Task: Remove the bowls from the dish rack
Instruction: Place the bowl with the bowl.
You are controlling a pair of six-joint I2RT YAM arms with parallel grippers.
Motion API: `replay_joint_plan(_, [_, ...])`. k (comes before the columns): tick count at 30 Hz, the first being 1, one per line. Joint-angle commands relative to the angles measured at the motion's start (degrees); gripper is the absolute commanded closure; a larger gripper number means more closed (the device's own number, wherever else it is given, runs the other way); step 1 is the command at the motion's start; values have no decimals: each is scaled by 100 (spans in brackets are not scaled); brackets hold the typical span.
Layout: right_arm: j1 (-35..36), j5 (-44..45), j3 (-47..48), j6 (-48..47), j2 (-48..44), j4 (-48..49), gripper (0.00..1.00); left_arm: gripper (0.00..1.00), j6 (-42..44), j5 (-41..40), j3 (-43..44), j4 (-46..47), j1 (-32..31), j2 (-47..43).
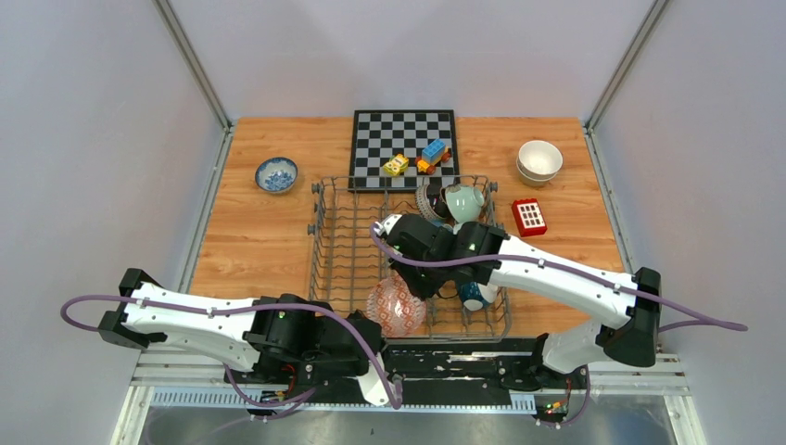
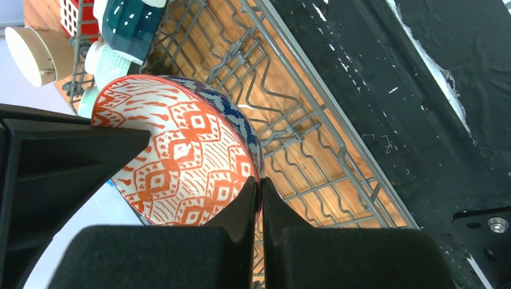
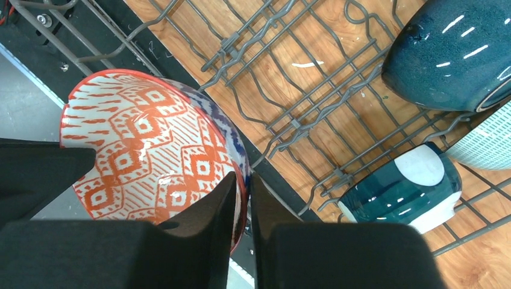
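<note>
**Both grippers pinching one orange-patterned bowl (image 1: pixel 397 308) at the near edge of the dish rack (image 1: pixel 345 248)**

In the top view the orange-patterned bowl is in the air at the lower edge of the dish rack, a little left of its middle. The right arm is reaching across the rack from the lower right. The left arm is coming in from the lower left.

In the left wrist view the left gripper (image 2: pixel 260 198) is standing narrow, with only a slit between its fingers. The bowl's rim is running into that slit, so the gripper is holding the bowl by the rim. The right wrist view is showing the same thing: the right gripper (image 3: pixel 248 188) is nearly closed, with the rim of the same bowl caught between its fingers. In each wrist view a black shape is covering the bowl's left edge. The bowl is in the air above the rack's wires, inside the near edge.

Other bowls are lying inside the rack. A pale mint bowl (image 1: pixel 463 199) is resting in its upper right corner. A dark teal bowl (image 3: pixel 449 54) and a second teal bowl (image 3: pixel 401 186) with a white foot are lying on the wires near the right gripper.

Out on the table (image 1: pixel 259 243), a blue-and-white bowl (image 1: pixel 276 173) is sitting at the upper left of the rack. Stacked cream bowls (image 1: pixel 539 159) are sitting at the upper right, with a red block (image 1: pixel 529 216) below them. Above the rack, a chessboard (image 1: pixel 404 144) is carrying toy blocks (image 1: pixel 433 155).
</note>
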Motion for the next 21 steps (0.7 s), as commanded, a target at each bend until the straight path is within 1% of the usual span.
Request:
replay_joint_plan(1, [126,45,13,105,76,-32,88,100,-150,-129,-10,258,-53,-104])
replay_joint_plan(5, [142,24,55,163,65,-32,99,100,-240,-205,-14,290,-56,-93])
replay_joint_plan(6, [144,16,56,172,57,-31,100,100,-260,-228,-23,298,-54,-98])
replay_joint_plan(11, [151,63,37,214,9,-3,100,100,-344,-353,-122,502,-54,-131])
replay_joint_plan(12, [155,80,32,220,-20,11,100,95,-398,-405,-134,563,-52,-131])
replay_joint_plan(13, [146,111,32,224,-50,18,100,84,-461,-458,-131,614,-56,-131])
replay_joint_plan(15, [147,175,65,218,-113,21,100,54,-639,-627,-113,690,-54,-129])
replay_joint_plan(17, [149,277,104,222,-209,-19,100,30,-791,-792,-69,743,-50,-194])
replay_joint_plan(18, [151,347,124,220,-274,-42,100,3,-852,-862,-38,786,-51,-236])
replay_joint_plan(19, [147,463,136,232,-345,-75,100,1,-954,-949,0,839,-52,-301])
replay_joint_plan(21, [145,686,125,230,-512,-140,100,0,-1126,-1156,75,981,-56,-459])
